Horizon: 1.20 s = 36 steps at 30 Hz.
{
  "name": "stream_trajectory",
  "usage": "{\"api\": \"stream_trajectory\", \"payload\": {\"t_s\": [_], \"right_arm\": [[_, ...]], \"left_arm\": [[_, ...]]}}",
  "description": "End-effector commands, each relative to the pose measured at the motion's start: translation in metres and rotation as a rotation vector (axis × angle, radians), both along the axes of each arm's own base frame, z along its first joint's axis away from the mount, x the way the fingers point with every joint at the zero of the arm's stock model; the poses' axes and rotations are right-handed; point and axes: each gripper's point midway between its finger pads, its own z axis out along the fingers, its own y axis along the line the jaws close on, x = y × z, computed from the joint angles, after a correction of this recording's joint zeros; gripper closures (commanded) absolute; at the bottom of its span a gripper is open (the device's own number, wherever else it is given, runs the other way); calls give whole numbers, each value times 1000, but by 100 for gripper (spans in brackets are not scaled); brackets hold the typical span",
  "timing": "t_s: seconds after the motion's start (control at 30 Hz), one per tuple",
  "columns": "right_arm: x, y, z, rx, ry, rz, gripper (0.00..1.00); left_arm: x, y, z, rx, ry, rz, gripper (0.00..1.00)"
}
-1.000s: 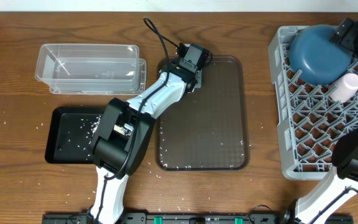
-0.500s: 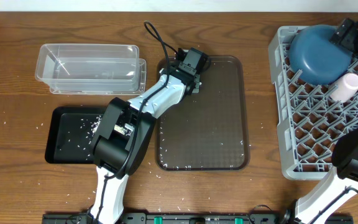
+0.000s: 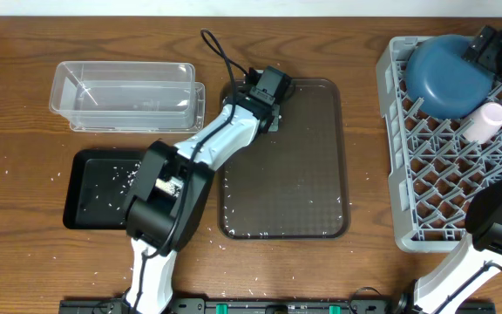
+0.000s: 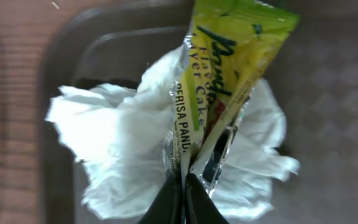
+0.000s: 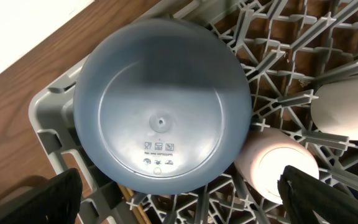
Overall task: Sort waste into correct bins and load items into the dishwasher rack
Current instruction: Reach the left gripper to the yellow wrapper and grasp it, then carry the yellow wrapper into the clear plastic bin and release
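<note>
The left gripper stands over the far left corner of the brown serving tray. Its jaws are closed together on the lower end of the yellow-green printed wrapper. The crumpled white tissue lies under the wrapper, on the floor of this tray.

To the left of the brown tray are the two bins. The clear tub is at the far side, and the black tray is just near of it. Loose white rice grains are spread inside the black tray. Some more grains lie along the near edge of the brown tray and on the wooden table.

At the right stands the grey dishwasher rack. In its far part the dark-blue dish rests upside down. The pink cup lies just beside the dish, and the white cup is next to the pink one. The right gripper hangs above the dish with jaws wide apart, holding nothing.
</note>
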Motion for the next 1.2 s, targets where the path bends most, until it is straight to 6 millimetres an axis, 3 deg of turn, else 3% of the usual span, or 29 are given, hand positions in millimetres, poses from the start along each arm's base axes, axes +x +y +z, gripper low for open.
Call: {"api": "stream_trajectory", "payload": {"t_s": [0.0,0.27,0.43,0.53,0.83,1.0,1.03,1.07,1.1,1.17], "right_arm": [[-2,-1,16,-13,-32,-13,1],[-2,-1,16,-13,-32,-13,1],[-2,-1,16,-13,-32,-13,1],[-2,-1,16,-13,-32,-13,1],[-2,-1,16,-13,-33,-13,1],[-2,-1,16,-13,-33,-13,1],[-2,-1,16,-13,-32,-13,1],[-2,-1,16,-13,-32,-13,1],[-2,-1,16,-13,-32,-13,1],[-2,-1,16,-13,-32,-13,1]], "left_arm": [[-1,-3,49,-49,-80,7,94],[-7,2,125,-152,-199,47,94],[-3,23,153,-177,-252,92,94],[5,56,155,-203,-249,209,94],[18,195,141,-444,-240,904,94],[18,241,139,-503,-268,1088,94],[18,245,139,-506,-271,1102,91],[17,249,138,-509,-272,1116,74],[17,252,137,-508,-274,1123,48],[17,254,136,-506,-272,1128,19]]}}
